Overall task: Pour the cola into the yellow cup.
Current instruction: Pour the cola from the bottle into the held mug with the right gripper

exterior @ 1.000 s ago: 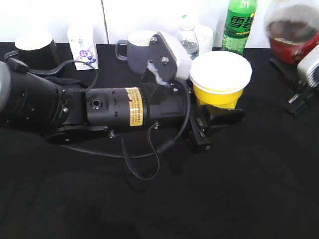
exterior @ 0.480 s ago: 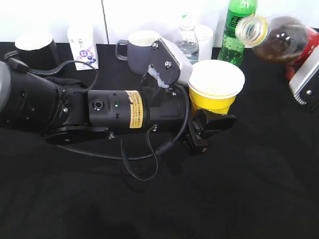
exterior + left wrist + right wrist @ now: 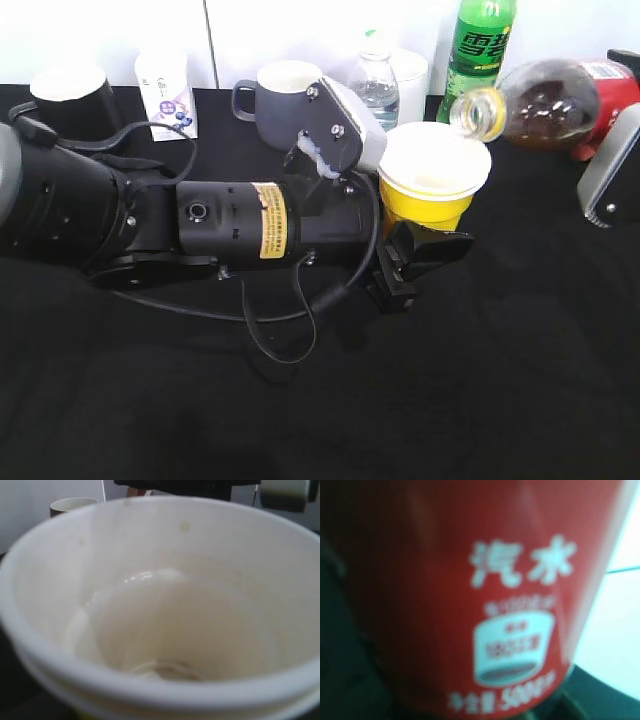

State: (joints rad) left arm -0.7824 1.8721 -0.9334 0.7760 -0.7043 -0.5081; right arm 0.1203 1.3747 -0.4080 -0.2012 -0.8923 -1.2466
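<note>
- Cola (image 3: 545,102) bottle lies tilted, open mouth at the yellow cup (image 3: 432,185) rim.
- Left gripper (image 3: 425,250) fingers pinch the cup.
- Right gripper (image 3: 610,165) fingers' state: closed on the cola bottle.

cola (image 3: 485,595) red label — white characters "汽水", smaller blurred print with "500" near the bottom | green bottle (image 3: 480,45) label — black characters "雪碧" | yellow sticker (image 3: 269,219) on left arm — print too small to read
</note>
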